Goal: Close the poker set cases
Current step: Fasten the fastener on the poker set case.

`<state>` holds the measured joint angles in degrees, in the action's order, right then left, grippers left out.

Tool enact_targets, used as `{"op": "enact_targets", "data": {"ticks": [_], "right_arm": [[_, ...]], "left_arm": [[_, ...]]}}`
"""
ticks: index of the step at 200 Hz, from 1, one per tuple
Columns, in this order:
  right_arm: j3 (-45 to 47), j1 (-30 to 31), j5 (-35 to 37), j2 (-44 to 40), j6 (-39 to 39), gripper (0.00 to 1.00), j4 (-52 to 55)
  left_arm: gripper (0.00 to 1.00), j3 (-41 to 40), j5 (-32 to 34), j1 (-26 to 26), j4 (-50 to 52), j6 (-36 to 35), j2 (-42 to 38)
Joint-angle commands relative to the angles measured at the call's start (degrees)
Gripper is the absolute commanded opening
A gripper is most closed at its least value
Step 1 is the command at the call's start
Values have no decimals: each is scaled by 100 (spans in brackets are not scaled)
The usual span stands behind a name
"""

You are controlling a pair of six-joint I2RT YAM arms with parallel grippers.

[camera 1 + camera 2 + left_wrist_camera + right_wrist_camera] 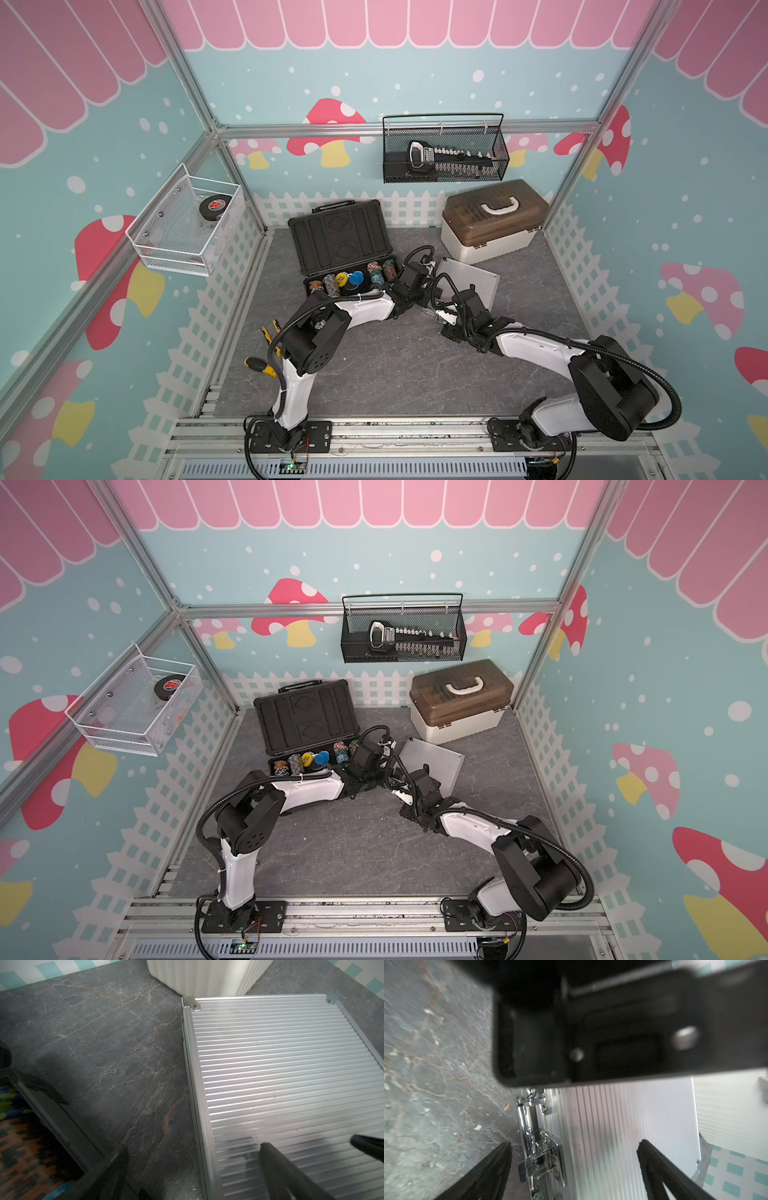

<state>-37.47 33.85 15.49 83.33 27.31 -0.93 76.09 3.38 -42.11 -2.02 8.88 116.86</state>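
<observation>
My left arm (361, 309) hides the front edge of the black case (338, 237); a blurred dark shape (591, 1022) blocks my right wrist view.

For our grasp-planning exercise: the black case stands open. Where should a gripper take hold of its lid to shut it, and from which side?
Probably the top rim of the lid, beside the handle, coming from above. The lid stands nearly upright, so that thin free edge gives the most leverage and would fit between the jaws, ready to swing forward over the chips.

One black ribbed plastic case (340, 237), one silver ribbed aluminium case (478, 282), one white brown-lidded storage box (478, 245), two wire mesh baskets (444, 166) (178, 245)
</observation>
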Motion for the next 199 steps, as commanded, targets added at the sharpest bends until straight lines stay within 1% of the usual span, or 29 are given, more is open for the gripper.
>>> {"op": "enact_targets", "data": {"ticks": [1,21,53,77,99,116,159,184,199], "right_arm": [[28,72,404,113,170,94,-126],[140,96,582,100,127,93,-446],[270,105,860,57,142,90,-881],[262,105,977,103,163,88,-931],[251,108,918,145,148,86,-898],[205,106,902,213,117,82,-833],[49,105,837,410,46,68,-567],[62,105,715,360,72,57,-501],[65,103,595,299,111,52,-437]], "left_arm": [[98,-119,5,36,-26,63,-14],[98,-121,3,36,-39,61,-33],[98,-130,8,38,-44,61,-57],[98,-138,20,37,-48,57,-67],[98,-147,16,40,-53,63,-62],[98,-148,24,45,-59,70,-73],[98,-143,17,44,-73,59,-67],[98,-139,19,41,-73,40,-79],[98,-139,18,45,-79,27,-82]]}}
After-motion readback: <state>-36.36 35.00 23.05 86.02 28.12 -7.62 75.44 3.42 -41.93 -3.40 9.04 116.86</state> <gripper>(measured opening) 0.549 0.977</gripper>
